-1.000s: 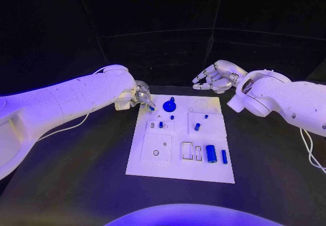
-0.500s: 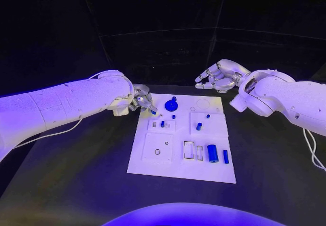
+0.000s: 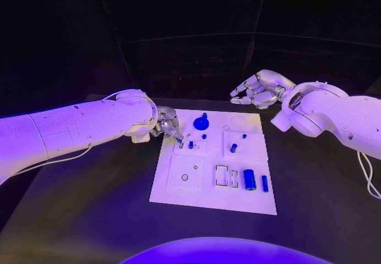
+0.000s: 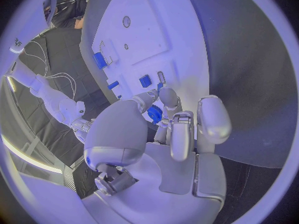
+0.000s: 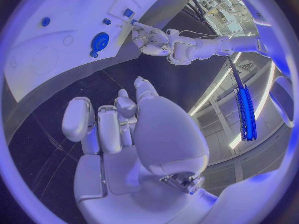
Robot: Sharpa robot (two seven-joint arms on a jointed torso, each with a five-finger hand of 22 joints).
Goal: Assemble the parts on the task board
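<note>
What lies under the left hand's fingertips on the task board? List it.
Under the left hand sits the task board's far left corner, with a small blue part on a low oblong plate by its fingertips. Whether they touch a part is hidden.

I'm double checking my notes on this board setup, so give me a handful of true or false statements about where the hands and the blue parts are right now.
1. The left hand is at the board's left edge, its fingertips over the small oblong plate with the blue peg. True.
2. The right hand is gripping the large blue cylinder. False: it is raised beyond the far right corner of the task board, holding nothing, and the cylinder lies on the board.
3. The round blue knob sits at the far end of the board. True.
4. The blue cylinder lies on the bare table. False: it lies on the board's near right part.
</note>
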